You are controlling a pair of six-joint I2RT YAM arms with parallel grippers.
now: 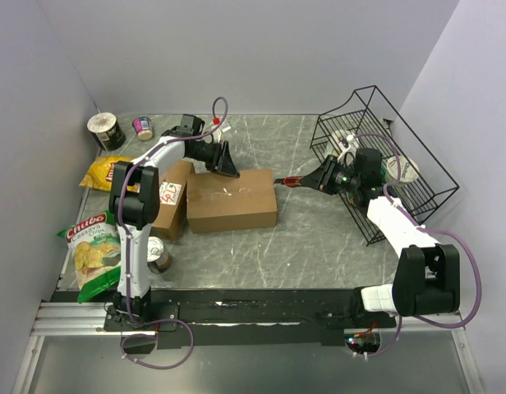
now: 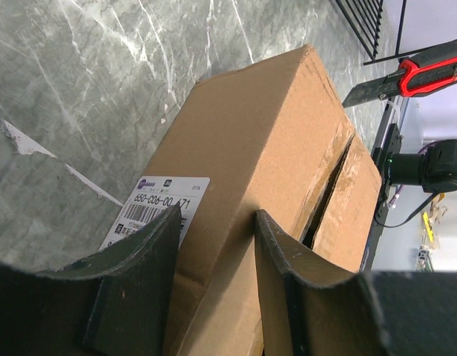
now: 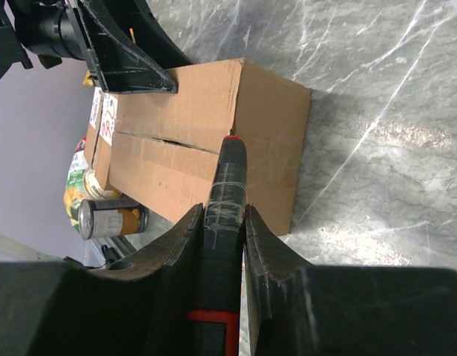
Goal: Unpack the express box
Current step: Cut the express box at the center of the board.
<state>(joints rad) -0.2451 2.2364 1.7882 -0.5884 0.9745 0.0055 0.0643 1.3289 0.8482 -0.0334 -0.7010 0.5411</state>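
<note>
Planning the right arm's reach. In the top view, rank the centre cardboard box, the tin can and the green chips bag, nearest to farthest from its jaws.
1. Cardboard box, centre, by the tip of the held cutter.
2. Tin can, near-left.
3. Green chips bag, far left edge.

The marbled worktop (image 1: 302,246) carries the express box (image 1: 232,201), a second carton (image 1: 172,201), a can (image 1: 158,254), a green bag (image 1: 94,253), a yellow bag (image 1: 103,172), a lidded cup (image 1: 106,130), a purple cup (image 1: 143,127) and a wire basket (image 1: 417,176).
</note>
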